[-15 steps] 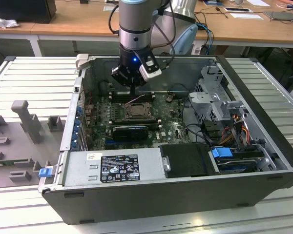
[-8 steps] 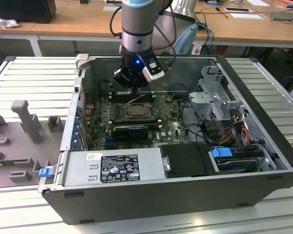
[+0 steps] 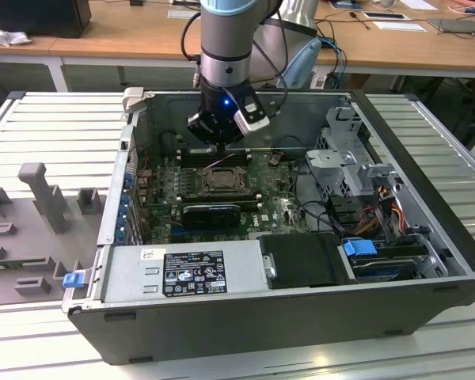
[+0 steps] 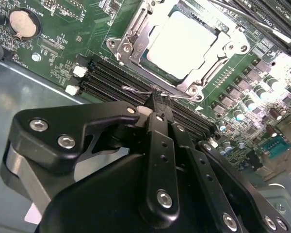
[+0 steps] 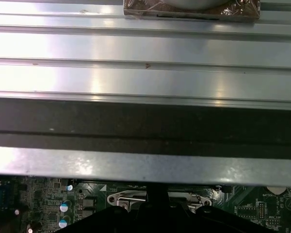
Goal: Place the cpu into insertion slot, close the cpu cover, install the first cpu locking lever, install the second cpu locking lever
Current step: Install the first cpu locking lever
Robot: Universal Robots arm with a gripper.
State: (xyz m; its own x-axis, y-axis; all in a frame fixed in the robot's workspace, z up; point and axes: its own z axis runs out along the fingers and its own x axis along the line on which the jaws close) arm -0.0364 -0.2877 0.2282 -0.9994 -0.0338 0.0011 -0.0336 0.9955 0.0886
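Your arm (image 3: 226, 47) drops almost straight down from 12 o'clock in the exterior view into the open case (image 3: 261, 324). Its wrist is held so that the gripper (image 3: 220, 146) points down at the board (image 3: 277, 210). The slot (image 3: 220, 180) lies just at 6 o'clock of the fingertips, close under them. The power supply (image 3: 182, 273) sits farther out at 6 o'clock, and the drive cage (image 3: 348, 158) is off at 3 o'clock. In the second wrist view the cpu (image 4: 182, 41) lies flat in the slot, and the cover (image 4: 133, 34) is down around it, leaving the bright top bare. The gripper (image 4: 157, 103) has its fingers (image 4: 160, 141) drawn together with no gap at the tips. The tips meet a thin wire lever (image 4: 136, 90) at the cover's edge, next to the memory slots (image 4: 111, 77). You cannot tell whether the wire is pinched between them or only touched. In the first wrist view the board (image 5: 39, 194) shows below the case wall (image 5: 145, 165).
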